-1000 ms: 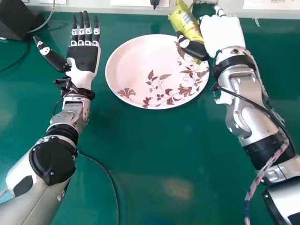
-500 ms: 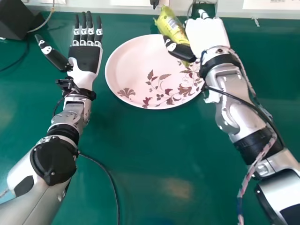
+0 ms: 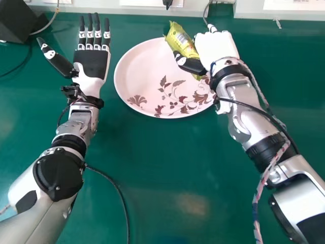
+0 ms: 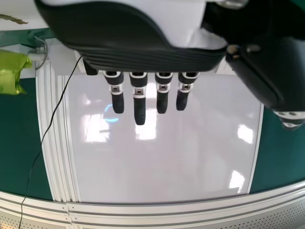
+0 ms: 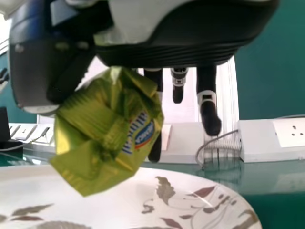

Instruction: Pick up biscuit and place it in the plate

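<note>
A yellow-green biscuit packet (image 3: 182, 40) is held over the right back part of the patterned white plate (image 3: 144, 76) by my right hand (image 3: 217, 46), pinched at the thumb. The right wrist view shows the crumpled packet (image 5: 107, 129) between thumb and fingers of my right hand (image 5: 208, 109), above the plate (image 5: 119, 202). My left hand (image 3: 92, 63) is palm up left of the plate, fingers straight and thumb spread, holding nothing. In the left wrist view, straight fingers of my left hand (image 4: 139, 102) show, with the packet (image 4: 10, 71) off to one side.
A black box (image 3: 19, 20) with a cable stands at the back left of the green table (image 3: 147, 168). White socket strips (image 3: 277, 11) run along the back edge. A black cable (image 3: 118, 190) lies near the left forearm.
My right hand has moved left with the packet, and lately slightly toward the robot, bringing the packet over the plate's right back part. My left hand has barely moved.
</note>
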Controlling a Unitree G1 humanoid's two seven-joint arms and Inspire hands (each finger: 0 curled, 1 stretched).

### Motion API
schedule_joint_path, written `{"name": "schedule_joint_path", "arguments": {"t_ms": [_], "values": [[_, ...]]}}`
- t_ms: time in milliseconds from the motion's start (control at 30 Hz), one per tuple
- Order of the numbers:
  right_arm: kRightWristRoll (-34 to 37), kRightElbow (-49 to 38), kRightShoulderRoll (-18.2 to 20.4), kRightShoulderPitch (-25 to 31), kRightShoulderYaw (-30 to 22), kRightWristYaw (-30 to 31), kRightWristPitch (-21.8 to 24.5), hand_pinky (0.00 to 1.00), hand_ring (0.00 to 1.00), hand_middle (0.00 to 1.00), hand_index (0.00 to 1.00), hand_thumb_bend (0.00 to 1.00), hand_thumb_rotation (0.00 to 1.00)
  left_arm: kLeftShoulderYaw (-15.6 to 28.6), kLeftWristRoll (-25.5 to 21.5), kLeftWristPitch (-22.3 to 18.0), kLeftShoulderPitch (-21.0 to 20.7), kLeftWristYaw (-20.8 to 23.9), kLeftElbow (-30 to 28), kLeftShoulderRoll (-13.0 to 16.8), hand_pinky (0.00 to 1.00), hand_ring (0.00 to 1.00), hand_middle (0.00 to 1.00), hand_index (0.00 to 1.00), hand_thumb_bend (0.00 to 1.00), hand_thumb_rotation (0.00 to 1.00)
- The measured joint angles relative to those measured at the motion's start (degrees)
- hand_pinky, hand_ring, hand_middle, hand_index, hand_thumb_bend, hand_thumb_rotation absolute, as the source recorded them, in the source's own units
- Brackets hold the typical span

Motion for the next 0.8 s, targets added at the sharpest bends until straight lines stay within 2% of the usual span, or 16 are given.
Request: {"name": "schedule_joint_path", "arguments": {"t_ms": [233,533,800], "values": [[1.4,5.4,1.2,-1.3,0.8,-2.0,-0.9,0.16,0.31,0.41,0.51,0.52,0.00,0.0,0.0,-0.1,0.0,0.1,0.0,0.0,0.96,0.86,1.00,1.00,1.00,0.38],[2.7,13.1,2.5,-3.5,2.2,-6.4,-1.9,0.16,0.31,0.42,0.51,0.52,0.00,0.0,0.1,-0.3,0.0,0.2,0.0,0.0,1.00,0.88,0.99,1.00,1.00,0.37],[5.3,19.0,3.6,-4.8,3.1,-9.3,-4.3,0.16,0.31,0.41,0.50,0.52,0.00,-0.1,0.1,-0.8,0.0,0.2,0.0,-0.1,1.00,0.88,0.98,1.00,0.98,0.33]]}}
